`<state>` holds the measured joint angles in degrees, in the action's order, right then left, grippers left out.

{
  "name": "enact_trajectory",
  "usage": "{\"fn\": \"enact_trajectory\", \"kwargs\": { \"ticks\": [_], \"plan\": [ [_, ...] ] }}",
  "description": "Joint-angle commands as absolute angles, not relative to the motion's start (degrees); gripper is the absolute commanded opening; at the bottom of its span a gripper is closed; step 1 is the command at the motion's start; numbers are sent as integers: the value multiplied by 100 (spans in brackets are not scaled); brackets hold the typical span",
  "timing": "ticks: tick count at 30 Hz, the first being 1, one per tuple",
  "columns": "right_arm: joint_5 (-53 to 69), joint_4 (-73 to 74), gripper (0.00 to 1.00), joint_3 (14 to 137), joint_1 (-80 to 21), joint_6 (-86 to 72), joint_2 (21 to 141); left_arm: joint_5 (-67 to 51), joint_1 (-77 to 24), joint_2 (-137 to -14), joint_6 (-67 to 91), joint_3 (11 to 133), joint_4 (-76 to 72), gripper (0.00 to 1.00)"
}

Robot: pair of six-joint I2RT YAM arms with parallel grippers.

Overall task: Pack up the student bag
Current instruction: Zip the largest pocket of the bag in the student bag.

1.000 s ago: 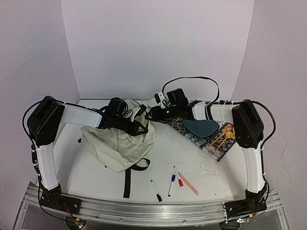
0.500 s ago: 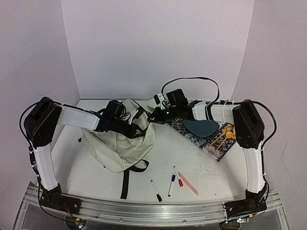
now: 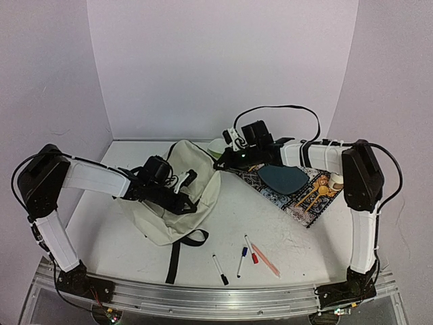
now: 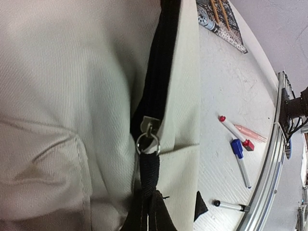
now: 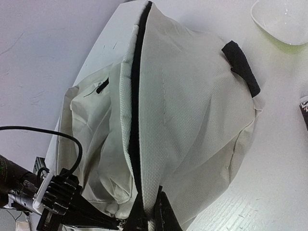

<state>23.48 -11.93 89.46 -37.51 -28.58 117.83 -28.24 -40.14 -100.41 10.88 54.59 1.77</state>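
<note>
Left of centre on the table [image 3: 298, 237], seen from above, lies the bag [image 3: 162, 220], zip [image 4: 156, 72] uppermost. Right gripper [image 3: 218, 161], at the bag's 1 o'clock, is clamped tight on the fabric rim beside the zip, probably to anchor it. Left gripper [image 3: 189, 193], reaching in from 9 o'clock, is closed on the pull strap [image 4: 149, 173], presumably to run the slider [image 4: 150, 124]. Markers [image 3: 247, 257] lie at 5 o'clock, unpacked.

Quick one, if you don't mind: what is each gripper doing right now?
Left gripper: closed, pinching the black pull strap on the student bag.
Right gripper: closed on the student bag's edge beside the zipper.
</note>
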Motion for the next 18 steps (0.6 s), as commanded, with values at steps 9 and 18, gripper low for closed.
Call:
{"fn": "enact_trajectory", "kwargs": {
  "ticks": [9, 18],
  "plan": [
    [2434, -1784, 0, 8474, -3659, -2911, 11076, -1689, -4069, -9101, 1496, 5029, 1554, 6],
    [2292, -1974, 0, 7794, -3763, -2959, 10842, -956, -3932, -8343, 2143, 5178, 1566, 44]
  ]
}}
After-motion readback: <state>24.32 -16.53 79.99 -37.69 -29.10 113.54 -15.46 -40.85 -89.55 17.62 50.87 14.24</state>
